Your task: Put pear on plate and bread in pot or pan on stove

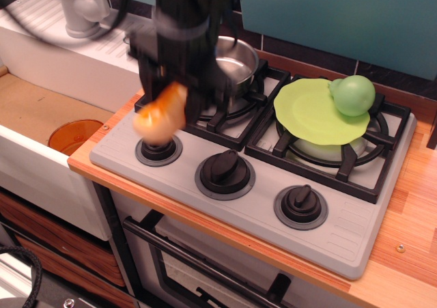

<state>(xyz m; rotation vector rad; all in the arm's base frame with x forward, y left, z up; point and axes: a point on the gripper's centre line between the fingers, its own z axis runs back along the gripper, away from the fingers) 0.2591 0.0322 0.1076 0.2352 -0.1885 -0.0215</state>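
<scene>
Grey stove (355, 233) on wooden tabletop (403, 267): pear (353, 94) on plate (314, 111); fingers (179, 89) pinch bread (160, 114), airborne; next, carry right into pot (235, 61).

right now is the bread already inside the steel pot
No, the bread hangs in the gripper above the left knob, in front of the pot, not inside it.
</scene>
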